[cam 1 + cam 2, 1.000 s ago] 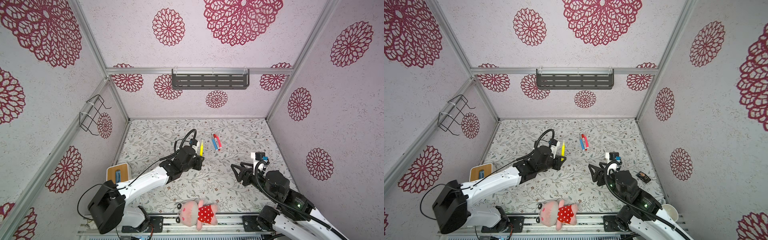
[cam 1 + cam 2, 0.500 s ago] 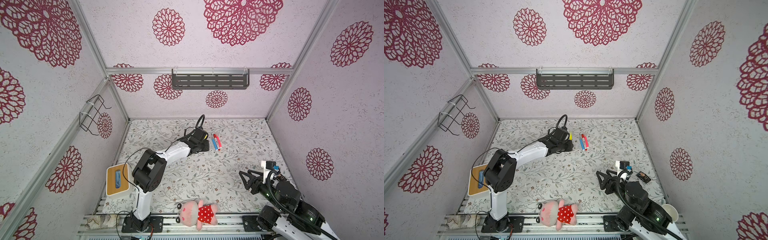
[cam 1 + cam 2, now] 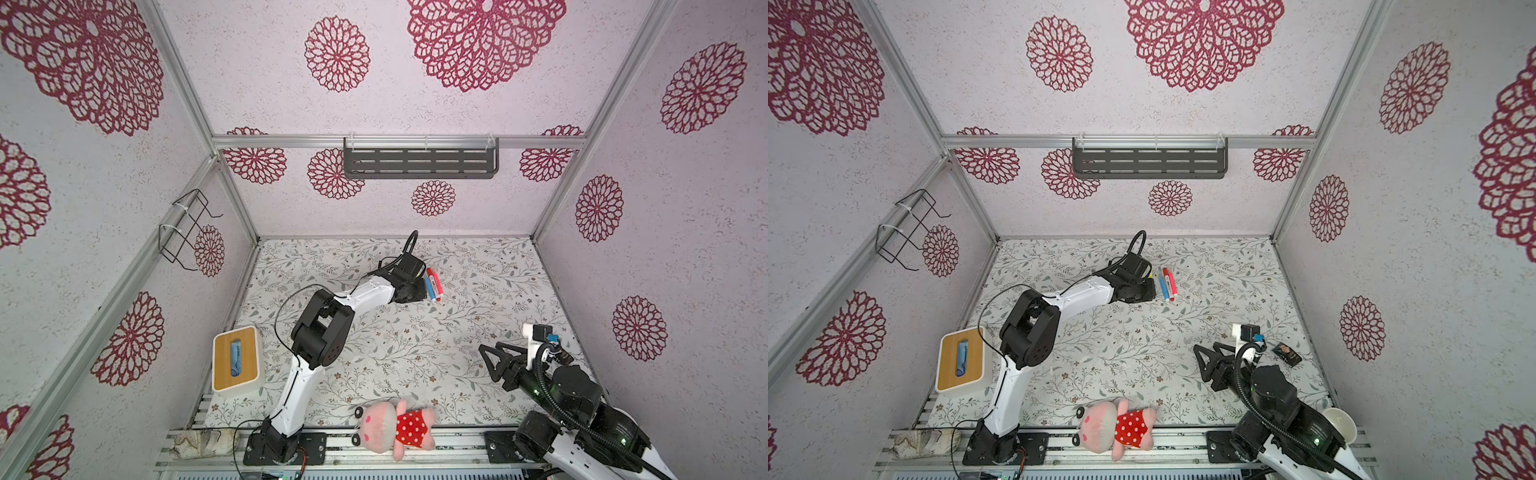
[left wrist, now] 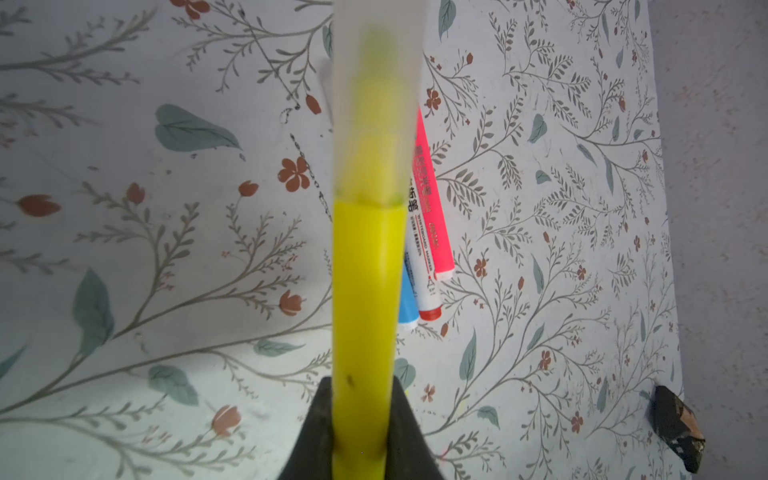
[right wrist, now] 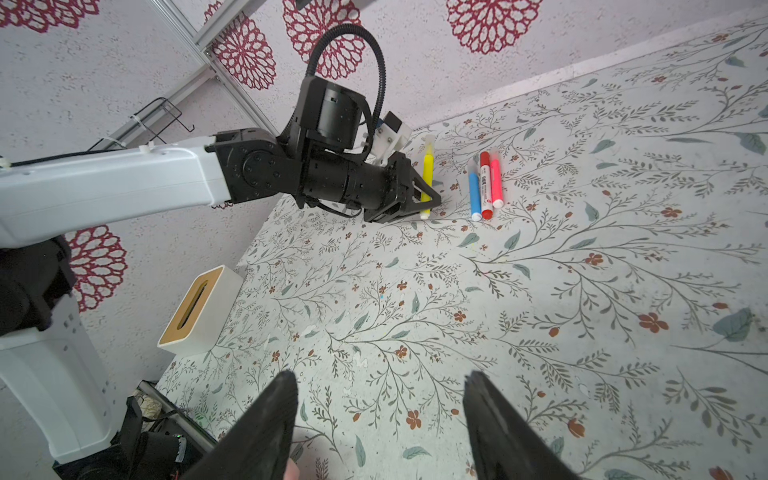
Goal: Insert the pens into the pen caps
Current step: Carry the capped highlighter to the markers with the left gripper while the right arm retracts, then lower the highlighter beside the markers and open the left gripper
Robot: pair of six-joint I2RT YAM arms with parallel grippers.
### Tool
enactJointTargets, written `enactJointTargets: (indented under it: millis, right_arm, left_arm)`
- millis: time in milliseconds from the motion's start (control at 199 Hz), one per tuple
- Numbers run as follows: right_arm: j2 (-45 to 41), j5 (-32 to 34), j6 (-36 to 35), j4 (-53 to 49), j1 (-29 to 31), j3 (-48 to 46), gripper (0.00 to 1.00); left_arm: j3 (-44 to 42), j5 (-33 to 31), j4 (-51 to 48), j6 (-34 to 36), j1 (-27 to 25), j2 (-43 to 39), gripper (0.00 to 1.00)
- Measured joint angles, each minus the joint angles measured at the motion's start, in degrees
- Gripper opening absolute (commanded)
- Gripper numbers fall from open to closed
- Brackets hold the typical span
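My left gripper (image 4: 360,390) is shut on a yellow pen (image 4: 365,291). A frosted, see-through pen cap (image 4: 378,104) sits over the pen's far end. In the right wrist view the left gripper (image 5: 419,195) holds the yellow pen (image 5: 427,174) low over the mat. Just beside it lie a blue pen (image 5: 474,191), a white pen with red ends (image 5: 485,183) and a pink pen (image 5: 496,183), side by side. Both top views show the left gripper (image 3: 415,291) next to the blue pen (image 3: 428,286). My right gripper (image 5: 380,378) (image 3: 490,363) is open and empty at the front right.
A white tissue box with a wooden top (image 3: 235,359) stands at the front left. A pink plush toy (image 3: 392,426) lies at the front edge. A small dark object (image 3: 1286,354) sits near the right wall, and a white cup (image 3: 1341,424) is behind the right arm.
My left arm has swung from mid-table toward the back, carrying the yellow pen to beside the three lying pens. My right arm has drawn back toward the front right.
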Motion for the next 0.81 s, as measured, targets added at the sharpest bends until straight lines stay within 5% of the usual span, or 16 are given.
enactJointTargets:
  millis: [343, 811]
  right_arm:
    - [-0.50, 0.02, 0.02, -0.59, 0.00, 0.00, 0.66]
    - [-0.26, 0.07, -0.02, -0.57, 0.00, 0.02, 0.67]
  left_arm:
    - [4.26, 2.14, -1.01, -1.60, 0.00, 3.74, 0.35]
    - [3.65, 1.73, -0.52, -0.83, 0.00, 2.23, 0.40]
